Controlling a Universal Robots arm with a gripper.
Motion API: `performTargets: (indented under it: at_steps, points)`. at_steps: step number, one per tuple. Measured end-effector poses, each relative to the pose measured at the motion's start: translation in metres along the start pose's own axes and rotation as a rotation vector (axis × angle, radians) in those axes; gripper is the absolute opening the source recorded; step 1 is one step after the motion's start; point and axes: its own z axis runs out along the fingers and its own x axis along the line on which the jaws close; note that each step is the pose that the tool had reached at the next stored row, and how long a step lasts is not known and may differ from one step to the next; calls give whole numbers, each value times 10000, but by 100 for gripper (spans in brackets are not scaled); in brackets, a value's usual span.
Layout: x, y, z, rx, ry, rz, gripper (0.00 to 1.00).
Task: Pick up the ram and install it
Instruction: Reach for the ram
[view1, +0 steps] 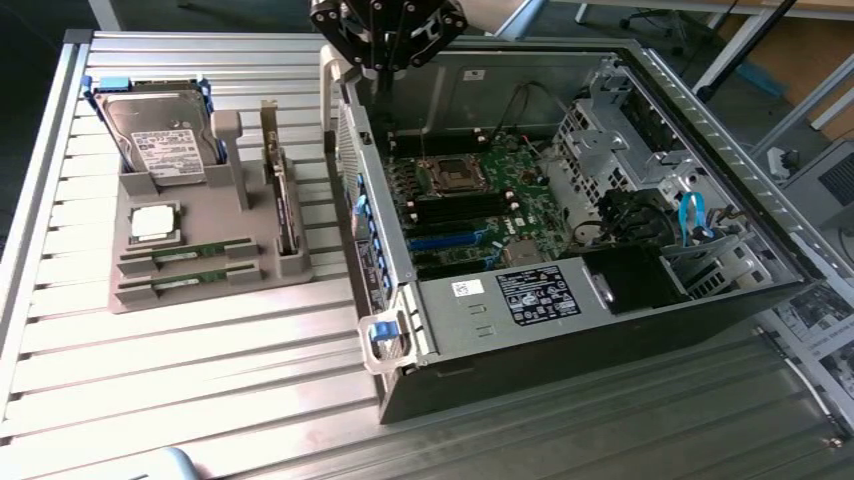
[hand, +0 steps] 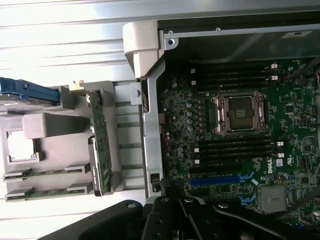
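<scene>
- Exterior view: the gripper, its claw pinched together on nothing I can see, hangs at the frame's top middle over the case wall. The ram lies well apart in the grey holder, on the exterior view's left. A straight drop would likely hit the wall.
- Wrist view: the ram sits just beside a twin stick. A claw this tight could knock it or catch the twin.
</scene>
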Motion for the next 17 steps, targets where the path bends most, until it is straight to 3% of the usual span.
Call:
performTargets:
  at_steps: [17]
  points:
    - [68,-5,-2,9,-1,0,10]
